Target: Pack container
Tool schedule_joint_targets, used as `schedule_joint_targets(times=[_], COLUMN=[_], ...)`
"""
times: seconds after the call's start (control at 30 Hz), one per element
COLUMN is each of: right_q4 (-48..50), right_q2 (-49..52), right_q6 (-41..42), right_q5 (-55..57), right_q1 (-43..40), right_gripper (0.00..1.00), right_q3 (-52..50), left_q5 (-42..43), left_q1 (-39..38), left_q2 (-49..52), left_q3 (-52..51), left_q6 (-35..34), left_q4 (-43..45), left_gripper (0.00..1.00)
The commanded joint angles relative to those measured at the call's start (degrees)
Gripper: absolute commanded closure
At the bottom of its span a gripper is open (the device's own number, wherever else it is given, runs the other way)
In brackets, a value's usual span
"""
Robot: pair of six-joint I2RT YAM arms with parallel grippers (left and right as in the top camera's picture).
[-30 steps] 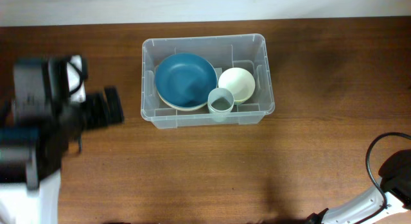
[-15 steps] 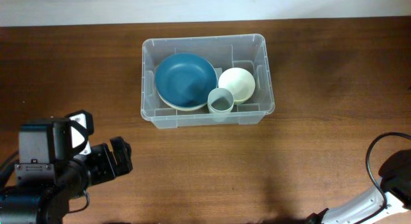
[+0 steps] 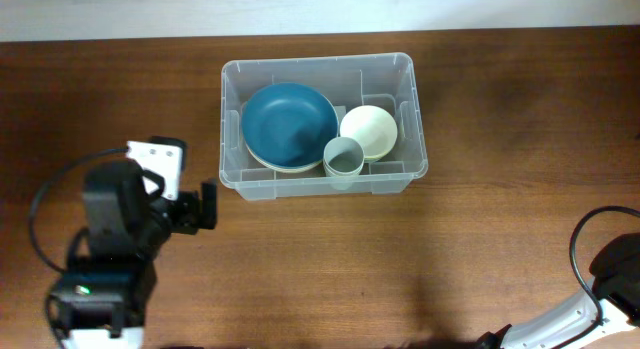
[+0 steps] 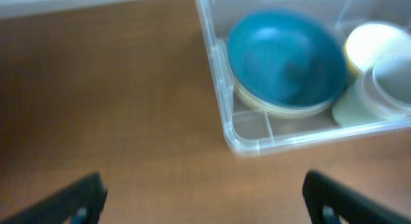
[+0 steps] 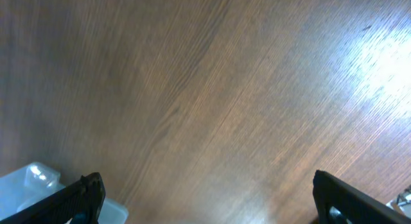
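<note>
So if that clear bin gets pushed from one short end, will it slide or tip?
The container would probably slide, not tip: it sits low and wide on the smooth table. Its thin clear walls may flex a little. The upright cup inside could shift against the blue bowl.

The container (image 3: pixel 320 59) is seen from straight above in the overhead view, the whole table (image 3: pixel 500 239) taken in from high up. Now the left wrist view: the container (image 4: pixel 221 102) is caught close from its near-left, angled down, its left half shared with overhead. In the right wrist view, wood is faced closely; only the container's corner (image 5: pixel 32 182) is glimpsed.
</note>
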Motion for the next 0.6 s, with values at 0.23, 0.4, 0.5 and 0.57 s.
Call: schedule_joint_targets(times=[0.23, 0.4, 0.5, 0.57], right_q4=[-0.11, -0.11, -0.11, -0.11], right_q2=[-0.57, -0.57, -0.57, -0.57], right_q6=[-0.39, -0.39, -0.39, -0.39], right_q5=[0.50, 0.50, 0.50, 0.50], right_q1=[0.11, 0.11, 0.11, 0.11], right_gripper=[0.01, 0.01, 0.01, 0.01], right_q3=[-0.15, -0.15, -0.15, -0.15], left_q5=[5.40, 5.46, 5.51, 5.49], left_q1=[2.49, 2.62, 2.58, 2.58], left_q2=[-21.46, -30.62, -35.93, -38.93], left_q3=[-32.87, -43.91, -49.03, -51.36], left_q6=[9.62, 9.60, 9.57, 9.57], left_q4=[33.44, 45.00, 49.70, 51.25], left_gripper=[0.00, 0.00, 0.00, 0.00])
